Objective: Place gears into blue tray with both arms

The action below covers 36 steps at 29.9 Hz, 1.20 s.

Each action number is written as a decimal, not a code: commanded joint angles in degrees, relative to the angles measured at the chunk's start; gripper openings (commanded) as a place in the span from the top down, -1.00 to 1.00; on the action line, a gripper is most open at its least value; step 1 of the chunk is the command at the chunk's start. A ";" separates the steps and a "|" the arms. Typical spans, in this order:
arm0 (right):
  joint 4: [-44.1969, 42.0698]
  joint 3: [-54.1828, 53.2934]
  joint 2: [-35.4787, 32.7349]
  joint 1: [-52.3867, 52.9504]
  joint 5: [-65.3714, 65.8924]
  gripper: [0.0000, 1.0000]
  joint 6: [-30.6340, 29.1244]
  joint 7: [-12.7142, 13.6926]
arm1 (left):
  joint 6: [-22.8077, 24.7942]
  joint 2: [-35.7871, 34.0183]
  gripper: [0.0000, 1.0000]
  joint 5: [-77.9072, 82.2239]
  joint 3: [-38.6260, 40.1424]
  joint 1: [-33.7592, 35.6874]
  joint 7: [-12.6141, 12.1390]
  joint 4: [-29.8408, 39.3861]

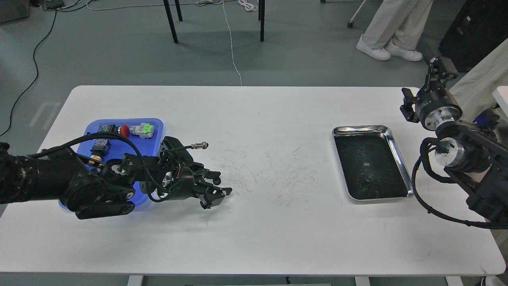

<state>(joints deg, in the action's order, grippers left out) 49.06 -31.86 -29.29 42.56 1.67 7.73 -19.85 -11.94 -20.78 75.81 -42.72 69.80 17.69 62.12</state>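
Note:
The blue tray (155, 124) sits at the table's left, its front half hidden under my left arm. It holds push-button switches with red (124, 130), green (147, 128) and yellow caps. My left gripper (221, 186) hovers low over the bare table just right of the tray, open, with nothing between its fingers. One tiny black gear (368, 179) seems to lie inside the steel tray (399, 159) at the right. My right gripper (422, 85) is raised beyond the table's far right corner, above and behind the steel tray. Its fingers are wide apart.
A cable with a metal plug (202, 145) sticks out from my left wrist. The table's middle (278, 174) carries dark scuff marks. Chair legs, cables and a person's legs (391, 28) are on the floor behind the table.

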 commanded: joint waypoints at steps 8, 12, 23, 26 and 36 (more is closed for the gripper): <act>0.07 0.05 0.02 -0.02 0.00 -0.96 -0.08 -0.01 | -0.10 -0.67 -0.23 0.31 0.71 0.25 1.38 -0.59; 0.07 0.13 0.11 -0.02 0.00 -0.96 -0.08 -0.01 | -0.10 -0.76 -0.23 0.31 0.62 1.04 2.08 -0.68; 0.43 0.31 0.11 -0.19 0.09 -0.96 -0.08 -0.01 | -0.01 -0.14 -0.22 0.31 0.19 0.87 2.96 -4.11; 1.04 0.40 -0.24 -0.19 0.09 -0.96 -0.08 -0.01 | -0.01 0.03 -0.22 0.31 0.10 -0.18 3.66 -6.30; 1.57 0.40 -0.42 -0.19 0.09 -0.96 -0.08 -0.01 | -0.10 0.92 -0.12 1.45 0.10 -1.33 5.24 -7.19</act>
<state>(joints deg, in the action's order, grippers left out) 50.62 -31.47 -29.80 42.32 1.76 7.64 -19.87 -12.02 -19.83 76.97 -42.63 68.36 22.47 54.25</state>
